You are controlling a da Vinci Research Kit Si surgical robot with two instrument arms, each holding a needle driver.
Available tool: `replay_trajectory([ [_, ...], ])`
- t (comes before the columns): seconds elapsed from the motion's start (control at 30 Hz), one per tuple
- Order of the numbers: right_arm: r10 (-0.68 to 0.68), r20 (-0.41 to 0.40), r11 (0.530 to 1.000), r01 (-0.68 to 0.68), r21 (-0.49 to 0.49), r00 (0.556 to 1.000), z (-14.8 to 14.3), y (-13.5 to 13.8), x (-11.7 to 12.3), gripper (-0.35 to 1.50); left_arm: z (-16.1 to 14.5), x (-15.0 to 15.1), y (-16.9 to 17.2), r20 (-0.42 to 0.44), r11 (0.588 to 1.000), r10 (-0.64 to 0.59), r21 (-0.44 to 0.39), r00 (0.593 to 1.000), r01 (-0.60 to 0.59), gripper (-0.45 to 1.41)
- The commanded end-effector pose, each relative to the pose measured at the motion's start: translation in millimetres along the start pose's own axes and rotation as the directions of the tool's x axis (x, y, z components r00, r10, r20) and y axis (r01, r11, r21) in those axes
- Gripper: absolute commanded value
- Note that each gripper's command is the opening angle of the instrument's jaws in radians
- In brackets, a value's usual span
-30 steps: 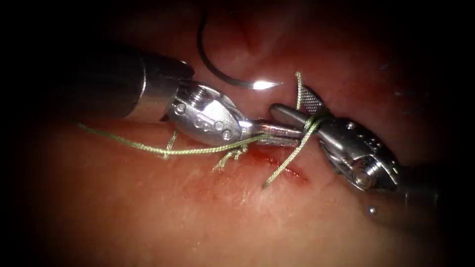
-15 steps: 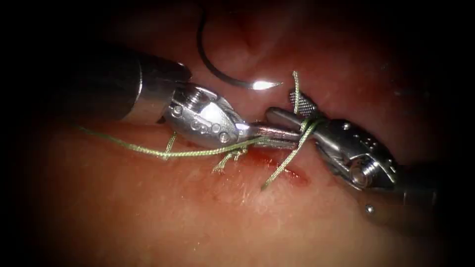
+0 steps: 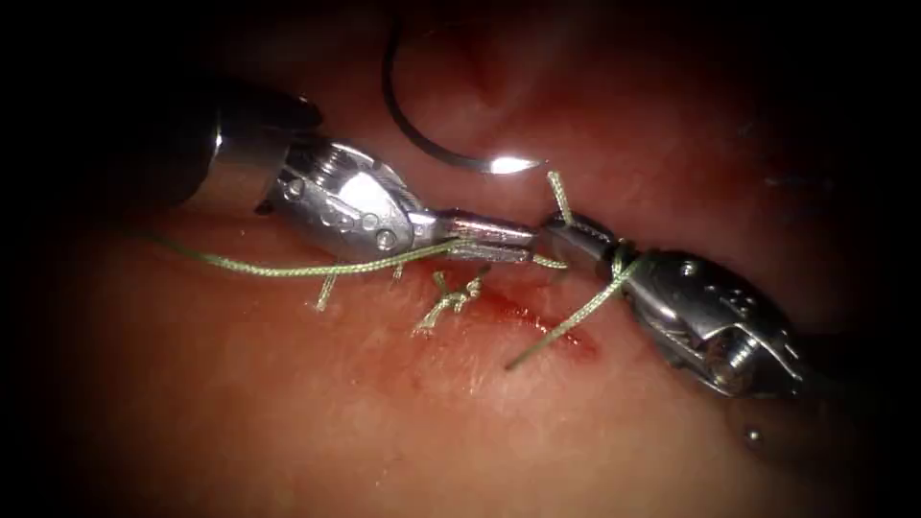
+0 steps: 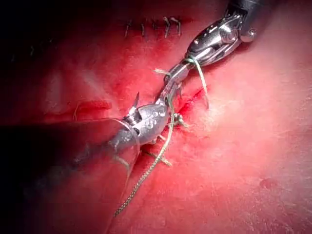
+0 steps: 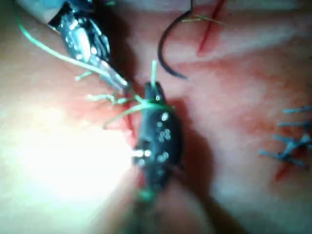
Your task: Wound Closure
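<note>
Pale green thread (image 3: 288,270), dark needle (image 3: 422,144), red tissue (image 3: 384,412)

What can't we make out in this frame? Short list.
- Needle: lies free on the tissue beyond the cut; its swaged end fades into the dark endoscope edge.
- Thread: left tail fades into shadow.
- Right tool: thread wraps its jaws; what they grip is hidden.
- Left tool: the wrist view's glare blurs its thread grip.

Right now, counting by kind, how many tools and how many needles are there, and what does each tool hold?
Tools: 2, the left tool and the right tool, each shut on the thread.
Needles: 1, the needle, lying free on the tissue, not in it.
Total: 3.
</note>
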State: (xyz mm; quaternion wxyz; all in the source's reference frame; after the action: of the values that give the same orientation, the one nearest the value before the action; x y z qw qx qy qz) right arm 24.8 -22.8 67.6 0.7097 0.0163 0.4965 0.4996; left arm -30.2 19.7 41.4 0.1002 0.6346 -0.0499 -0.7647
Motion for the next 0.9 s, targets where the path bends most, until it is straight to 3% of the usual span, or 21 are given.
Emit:
replay_trajectory([
  [0.03, -0.01, -0.002, 1.0, 0.01, -0.006, 1.0, 0.5, -1.2, -0.5, -0.35, 0.2, -1.0, -0.7, 0.009, 1.0, -0.016, 0.013, 1.0, 0.016, -0.45],
  [0.13, -0.086, 0.014, 0.995, 0.086, -0.047, 0.996, 0.6, -3.4, -0.7, -0.35, -0.3, -2.8, -2.3, 0.049, 0.999, -0.043, 0.011, 0.998, 0.042, -0.45],
  [0.3, -0.247, 0.119, 0.959, 0.26, -0.112, 0.962, 0.7, -8.4, -0.8, -0.35, 0.4, -5.3, -6.0, 0.073, 0.998, -0.052, 0.022, 0.996, 0.051, -0.45],
  [0.67, -0.307, 0.16, 0.94, 0.325, -0.105, 0.938, -2.1, -10.6, -2.0, -0.35, 4.2, -11.4, -14.6, 0.131, 0.993, -0.091, 0.088, 0.987, 0.08, -0.45],
  [0.9, -0.32, 0.19, 0.934, 0.343, -0.1, 0.928, -3.0, -12.0, -3.9, -0.35, 6.5, -14.5, -15.6, 0.148, 0.991, -0.11, 0.095, 0.983, 0.097, -0.45],
])
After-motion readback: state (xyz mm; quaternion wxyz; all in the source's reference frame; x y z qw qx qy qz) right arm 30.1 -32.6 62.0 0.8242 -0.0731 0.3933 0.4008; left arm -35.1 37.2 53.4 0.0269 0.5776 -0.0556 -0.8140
